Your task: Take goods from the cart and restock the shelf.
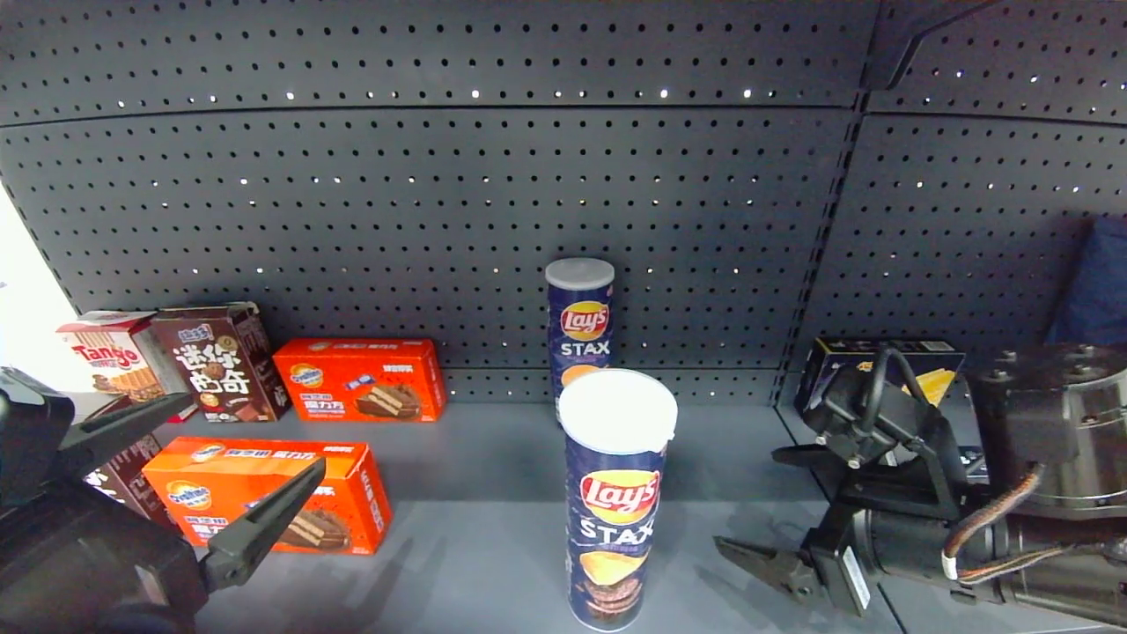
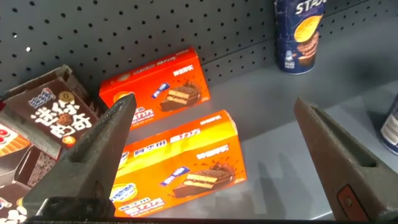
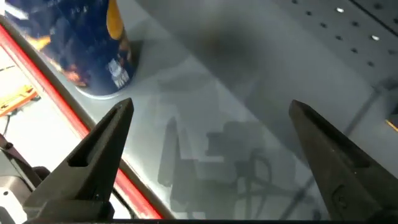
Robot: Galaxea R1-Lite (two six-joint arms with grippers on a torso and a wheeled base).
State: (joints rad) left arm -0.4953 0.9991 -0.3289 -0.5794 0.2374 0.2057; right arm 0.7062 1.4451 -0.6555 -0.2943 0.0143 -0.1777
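Front chip can [image 1: 616, 502] and rear chip can [image 1: 579, 321] stand stocked on the shelf [image 1: 493, 537], while our left pincer [image 2: 212, 102] and right pincer [image 3: 209, 104] gape wide and empty, so we judge more cart goods remain.

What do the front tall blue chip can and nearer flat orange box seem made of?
Tall blue chip can: probably paperboard tube, glossy printed skin with highlights, matte white plastic-looking lid. Nearer flat orange box: likely thin card, semi-gloss print, crisp folded edges.

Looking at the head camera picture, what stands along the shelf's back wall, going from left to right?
Red-and-white wafer box → dark brown box → orange cake box → blue chip can → black box.
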